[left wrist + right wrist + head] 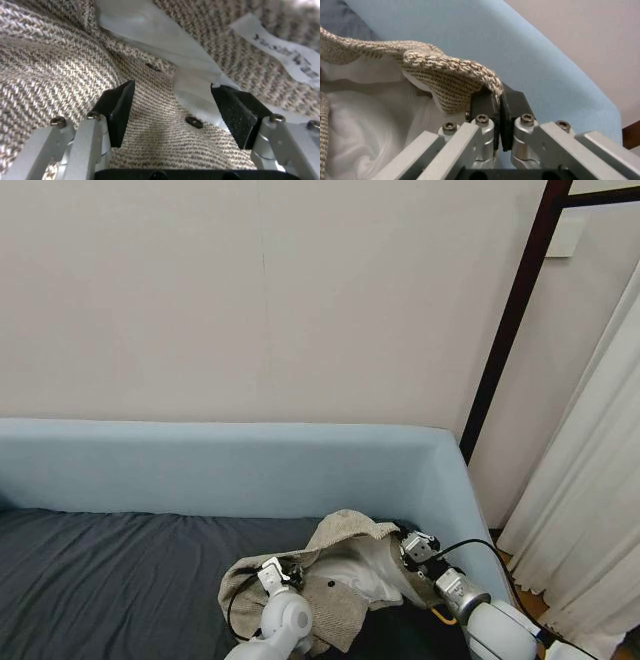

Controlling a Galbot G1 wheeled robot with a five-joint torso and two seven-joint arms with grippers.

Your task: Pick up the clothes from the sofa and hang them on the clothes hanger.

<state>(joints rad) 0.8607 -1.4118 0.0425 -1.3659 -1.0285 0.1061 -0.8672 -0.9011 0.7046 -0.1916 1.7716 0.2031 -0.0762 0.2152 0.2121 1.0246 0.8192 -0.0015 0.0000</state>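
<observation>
Our right tool [499,102] pinches the jacket [335,605] edge; left tool [172,112] sits spread, so we'd bite deep fabric.

One printed thing shows, in the left wrist view: a white cloth label [282,47] lying on the herringbone-woven garment [60,75], near its pale lining [145,33]; a single line of dark letters runs along the label's length. The letters are too blurred to read; no word, brand or number can be made out on it. The label lies beyond the spread fingers of the left claw [175,101], apart from both pads; nothing else in these views carries readable writing.
</observation>
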